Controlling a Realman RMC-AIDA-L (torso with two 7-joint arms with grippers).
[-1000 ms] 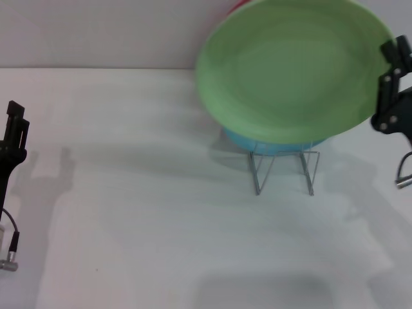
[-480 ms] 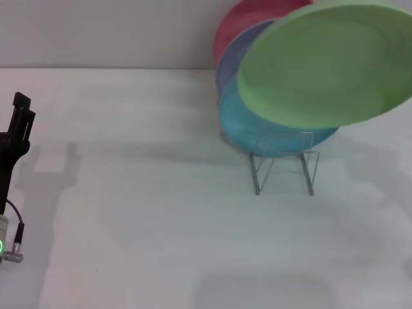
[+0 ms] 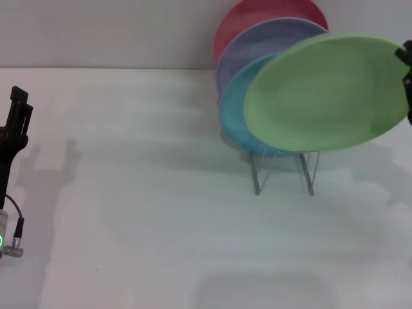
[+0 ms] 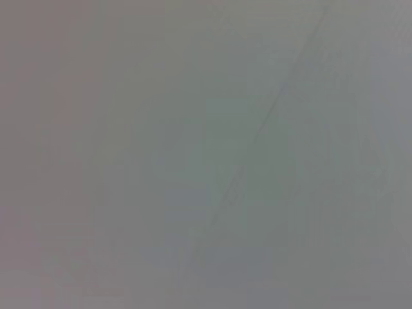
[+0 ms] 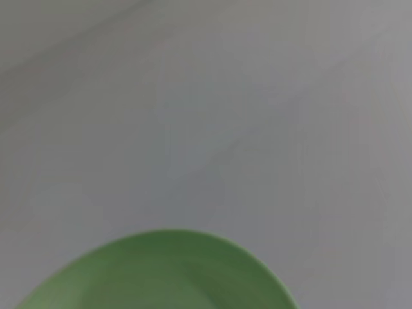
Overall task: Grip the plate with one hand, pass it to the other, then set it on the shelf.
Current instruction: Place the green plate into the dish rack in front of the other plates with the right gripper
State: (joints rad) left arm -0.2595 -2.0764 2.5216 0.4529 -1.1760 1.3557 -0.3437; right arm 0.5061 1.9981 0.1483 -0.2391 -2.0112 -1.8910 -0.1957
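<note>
One hand is doing the work here: the right hand (image 3: 407, 77) sits at the far right edge of the head view, only a sliver of its black body showing, clamped on the rim of the plate (image 3: 328, 93). So the light green plate is up in the air, tilted with its face toward the camera, stretching from that hand out toward the robot's left. Right behind and below it, partly covered, is the turquoise plate (image 3: 233, 122), then the lavender plate (image 3: 257, 42) and the red plate (image 3: 239, 22) stacked further back, all standing upright in the shelf (image 3: 283, 170), whose thin wire loops poke out just under the green plate's lower edge. The green one isn't seated in the shelf, it hangs in front of and above it. In the right wrist view you only get a green arc of the plate (image 5: 161, 273) against the pale table (image 5: 206, 96). Way over on the other side, well apart from everything, the left hand (image 3: 18, 112) hovers above the white table (image 3: 141, 219), holding nothing, and it is wide open.
</note>
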